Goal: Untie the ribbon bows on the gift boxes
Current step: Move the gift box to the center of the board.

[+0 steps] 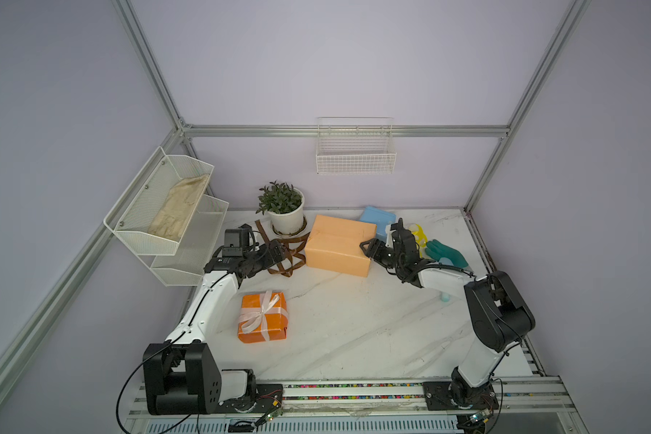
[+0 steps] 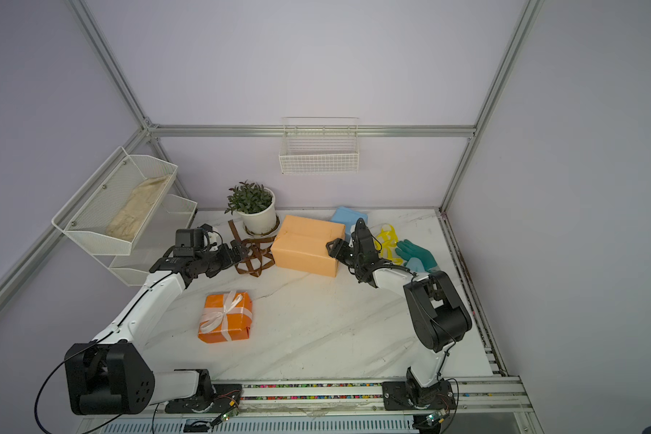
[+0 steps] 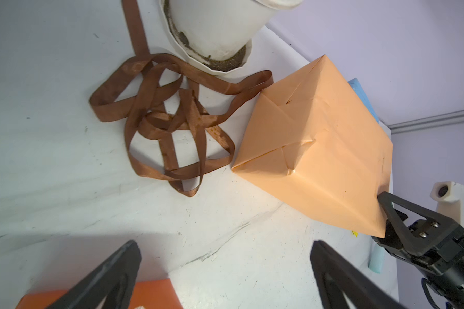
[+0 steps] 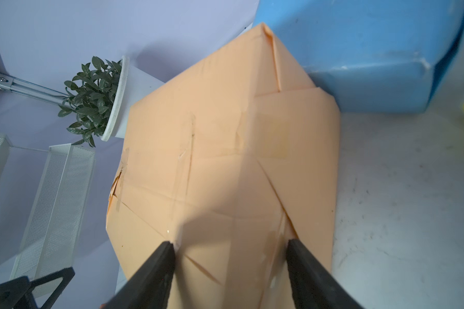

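Marble worktop (image 1: 354, 330) carries the peach-orange gift box (image 1: 339, 244) at the back. My right gripper (image 4: 229, 242) straddles its corner, tips on paper; I cannot tell if it grips. The bright orange box (image 1: 262, 317) wears a tied white bow (image 1: 262, 310). The brown ribbon (image 1: 288, 255) lies loose by my left gripper (image 3: 225, 246), jaws spread wide.

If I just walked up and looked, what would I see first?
Probably the bright orange box near the front of the table, tied with a white bow. Behind it sits a big peach box, with the right gripper at one of its corners. A loose tangle of brown ribbon lies next to that box, by the plant pot.
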Controlling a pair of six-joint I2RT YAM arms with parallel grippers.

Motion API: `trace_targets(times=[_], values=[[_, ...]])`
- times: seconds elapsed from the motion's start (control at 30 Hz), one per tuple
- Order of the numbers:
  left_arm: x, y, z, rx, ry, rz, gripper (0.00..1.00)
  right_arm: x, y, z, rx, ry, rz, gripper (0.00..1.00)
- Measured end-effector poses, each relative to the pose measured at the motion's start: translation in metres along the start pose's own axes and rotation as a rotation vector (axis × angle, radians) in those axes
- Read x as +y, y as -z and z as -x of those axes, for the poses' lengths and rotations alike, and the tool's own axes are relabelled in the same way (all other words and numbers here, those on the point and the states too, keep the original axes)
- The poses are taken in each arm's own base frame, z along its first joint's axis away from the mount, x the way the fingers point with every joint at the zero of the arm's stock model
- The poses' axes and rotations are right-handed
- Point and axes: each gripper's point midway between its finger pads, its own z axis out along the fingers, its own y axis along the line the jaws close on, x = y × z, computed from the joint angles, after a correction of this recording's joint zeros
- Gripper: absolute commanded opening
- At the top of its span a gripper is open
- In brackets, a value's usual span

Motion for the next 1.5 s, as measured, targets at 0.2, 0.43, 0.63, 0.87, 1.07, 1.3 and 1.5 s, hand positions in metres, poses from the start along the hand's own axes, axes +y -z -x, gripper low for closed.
trace_targets(times=[0.2, 0.43, 0.63, 0.87, 1.07, 1.3, 1.5], values=[[0.047, 0.016, -0.024, 0.053, 0.086, 0.188, 1.00, 0.010, -0.012, 0.017, -0.024, 0.064, -0.009, 0.91], [0.093, 0.046, -0.058, 0.105, 0.120, 0.406, 1.00, 0.037, 0.028, 0.038, -0.059, 0.172, -0.032, 0.97], [0.112, 0.058, -0.084, 0.135, 0.119, 0.475, 1.00, 0.058, 0.075, 0.043, -0.107, 0.200, 0.020, 0.97], [0.110, 0.039, -0.107, 0.193, 0.151, 0.396, 1.00, 0.050, 0.084, 0.030, -0.079, 0.194, 0.012, 0.97], [0.102, 0.022, -0.129, 0.242, 0.189, 0.293, 1.00, 0.044, 0.091, 0.022, -0.057, 0.190, -0.007, 0.96], [0.045, 0.008, -0.126, 0.209, 0.090, 0.107, 1.00, 0.035, 0.097, 0.009, -0.032, 0.166, -0.007, 0.93], [-0.005, -0.024, -0.144, 0.257, 0.018, -0.018, 1.00, 0.024, 0.109, -0.015, 0.022, 0.151, 0.004, 0.88]])
